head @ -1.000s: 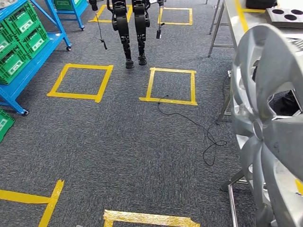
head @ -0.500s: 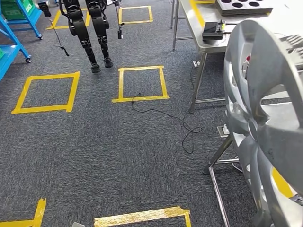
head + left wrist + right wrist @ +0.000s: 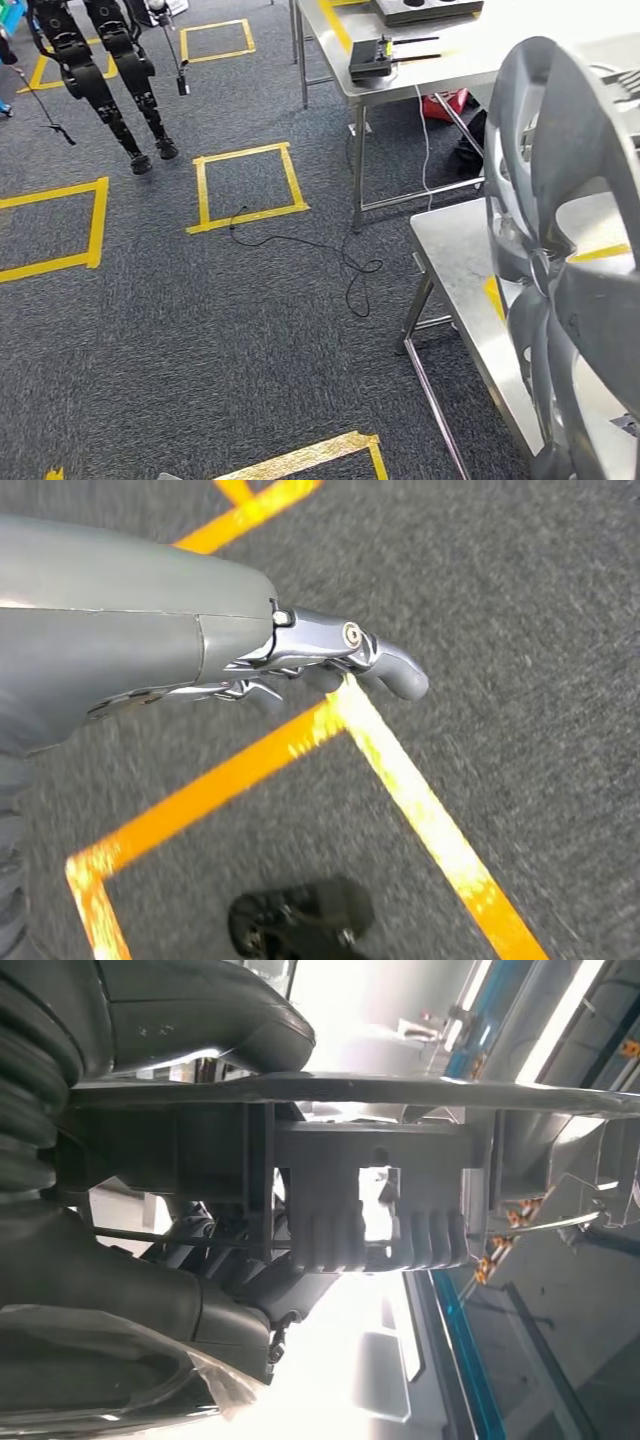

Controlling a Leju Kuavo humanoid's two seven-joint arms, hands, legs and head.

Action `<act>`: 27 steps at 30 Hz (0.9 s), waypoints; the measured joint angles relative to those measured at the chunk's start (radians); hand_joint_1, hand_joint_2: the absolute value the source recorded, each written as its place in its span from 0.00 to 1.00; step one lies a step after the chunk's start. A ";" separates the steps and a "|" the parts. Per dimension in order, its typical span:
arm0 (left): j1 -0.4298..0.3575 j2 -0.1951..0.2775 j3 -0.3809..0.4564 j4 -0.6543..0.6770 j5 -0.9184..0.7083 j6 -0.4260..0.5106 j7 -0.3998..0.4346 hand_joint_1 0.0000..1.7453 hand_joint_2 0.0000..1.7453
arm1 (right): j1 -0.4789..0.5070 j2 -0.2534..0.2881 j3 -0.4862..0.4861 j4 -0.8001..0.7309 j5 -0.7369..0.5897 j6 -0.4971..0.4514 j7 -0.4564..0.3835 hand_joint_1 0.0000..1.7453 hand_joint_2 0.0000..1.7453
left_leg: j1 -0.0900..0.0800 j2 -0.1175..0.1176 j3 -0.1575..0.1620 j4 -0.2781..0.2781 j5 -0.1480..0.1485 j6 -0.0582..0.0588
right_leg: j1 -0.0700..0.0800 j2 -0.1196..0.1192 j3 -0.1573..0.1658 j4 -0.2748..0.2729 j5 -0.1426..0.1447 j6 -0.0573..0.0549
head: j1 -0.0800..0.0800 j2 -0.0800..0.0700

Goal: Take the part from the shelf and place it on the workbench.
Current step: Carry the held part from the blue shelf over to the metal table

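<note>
The part is a silver wheel cover (image 3: pixel 573 270) with broad spokes, standing on edge at the right of the head view, over the near steel workbench (image 3: pixel 456 260). In the right wrist view my right hand (image 3: pixel 151 1290) grips the cover's rim, thumb on one side and fingers on the other, with the cover's ribbed inner clips (image 3: pixel 362 1210) between them. My left hand (image 3: pixel 226 650) hangs over grey carpet and a yellow tape line (image 3: pixel 377 750), fingers stretched out and holding nothing.
A second steel table (image 3: pixel 468 55) farther back carries a black box (image 3: pixel 370 60) and a grey tray. Another dark robot's legs (image 3: pixel 113 80) stand at the far left. Yellow taped squares (image 3: pixel 245 185) and a loose black cable (image 3: pixel 332 250) lie on the carpet.
The camera has turned right: floor squares, the other robot and the blue shelf slid left, and the near workbench came in under the wheel cover, which keeps its place in the picture.
</note>
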 joint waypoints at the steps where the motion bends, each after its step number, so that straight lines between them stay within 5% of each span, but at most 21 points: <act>1: -0.001 0.003 0.000 0.000 0.000 0.003 0.001 0.00 1.00 | 0.000 -0.001 0.001 0.000 0.002 -0.002 0.001 1.00 1.00 | 0.000 0.000 0.004 -0.010 -0.003 0.005 | -0.002 0.010 -0.004 -0.001 0.003 0.004 | -0.001 0.000; 3: -0.004 0.004 0.000 0.000 0.000 0.004 0.002 0.00 1.00 | 0.002 -0.002 0.002 -0.001 0.005 -0.003 0.001 1.00 1.00 | 0.003 0.023 0.016 -0.038 0.002 0.003 | -0.002 0.010 -0.015 -0.003 0.005 0.012 | -0.002 0.000; 5: -0.006 0.003 -0.001 0.000 0.000 -0.002 0.003 0.00 1.00 | 0.002 -0.003 0.003 -0.003 0.009 -0.004 0.001 1.00 1.00 | 0.009 0.048 0.029 -0.068 0.013 -0.003 | 0.002 -0.040 -0.041 0.038 -0.025 0.018 | 0.002 0.000; 7: -0.002 0.001 -0.001 0.000 0.002 -0.012 0.003 0.00 1.00 | -0.001 -0.005 0.003 -0.003 0.013 -0.004 0.001 1.00 1.00 | 0.011 0.076 0.034 -0.076 0.015 -0.006 | 0.000 -0.088 -0.094 0.149 -0.084 0.028 | 0.004 0.000; 9: 0.002 -0.001 -0.001 0.000 0.011 -0.021 0.004 0.00 1.00 | 0.000 -0.006 0.003 -0.003 0.016 -0.004 0.001 1.00 1.00 | 0.014 0.106 0.033 -0.073 0.010 -0.010 | -0.007 -0.098 -0.138 0.239 -0.112 0.042 | 0.004 0.000; 11: 0.001 -0.003 0.000 0.000 0.024 -0.029 0.005 0.00 1.00 | 0.002 -0.006 0.002 -0.003 0.018 -0.004 0.001 1.00 1.00 | 0.022 0.132 0.034 -0.065 0.002 -0.021 | -0.015 -0.109 -0.112 0.194 -0.071 0.058 | 0.004 0.000; 13: 0.000 -0.002 0.002 0.000 0.030 -0.033 0.006 0.00 1.00 | 0.002 -0.006 0.001 -0.003 0.018 -0.004 0.001 1.00 1.00 | 0.030 0.154 0.035 -0.050 -0.012 -0.038 | -0.021 -0.141 -0.043 0.067 -0.020 0.076 | 0.005 0.000; 15: -0.001 0.001 0.003 0.000 0.033 -0.032 0.006 0.00 1.00 | 0.002 -0.006 0.001 -0.004 0.019 -0.004 0.001 1.00 1.00 | 0.030 0.170 0.035 -0.033 -0.026 -0.054 | -0.019 -0.157 -0.008 0.008 -0.011 0.066 | 0.005 0.000; 17: -0.002 0.001 0.004 0.000 0.034 -0.032 0.007 0.00 1.00 | 0.003 -0.006 0.000 -0.005 0.020 -0.005 0.001 1.00 1.00 | 0.030 0.182 0.039 -0.025 -0.032 -0.061 | -0.016 -0.139 -0.008 0.013 -0.014 0.040 | 0.003 0.000; 20: -0.005 -0.001 0.004 0.000 0.035 -0.032 0.007 0.00 1.00 | 0.006 -0.006 0.000 -0.006 0.021 -0.005 0.001 1.00 1.00 | 0.038 0.148 0.028 0.016 -0.070 -0.068 | -0.014 -0.113 -0.008 0.015 -0.012 0.020 | 0.000 0.000; 22: -0.005 -0.002 0.006 0.000 0.040 -0.040 0.010 0.00 1.00 | 0.006 -0.006 0.000 -0.006 0.023 -0.005 0.001 1.00 1.00 | 0.038 0.105 -0.027 0.141 -0.136 -0.068 | -0.011 -0.094 -0.008 0.014 -0.011 0.013 | -0.003 0.000; 24: -0.001 -0.002 0.011 0.000 0.048 -0.056 0.018 0.00 1.00 | 0.006 -0.006 0.000 -0.006 0.025 -0.005 0.001 1.00 1.00 | 0.034 0.092 -0.095 0.274 -0.180 -0.060 | -0.005 -0.071 -0.008 0.015 -0.010 0.008 | -0.004 0.000; 25: 0.001 -0.002 0.014 0.000 0.051 -0.063 0.024 0.00 1.00 | 0.006 -0.006 0.000 -0.006 0.026 -0.005 0.001 1.00 1.00 | 0.031 0.089 -0.110 0.294 -0.172 -0.053 | -0.001 -0.058 -0.007 0.015 -0.010 0.006 | -0.004 0.000; 27: 0.002 -0.001 0.024 0.000 0.056 -0.078 0.041 0.00 1.00 | 0.007 -0.006 -0.001 -0.007 0.031 -0.005 0.001 1.00 1.00 | 0.019 0.077 -0.089 0.213 -0.100 -0.032 | 0.003 -0.031 -0.006 0.014 -0.010 0.003 | -0.004 0.000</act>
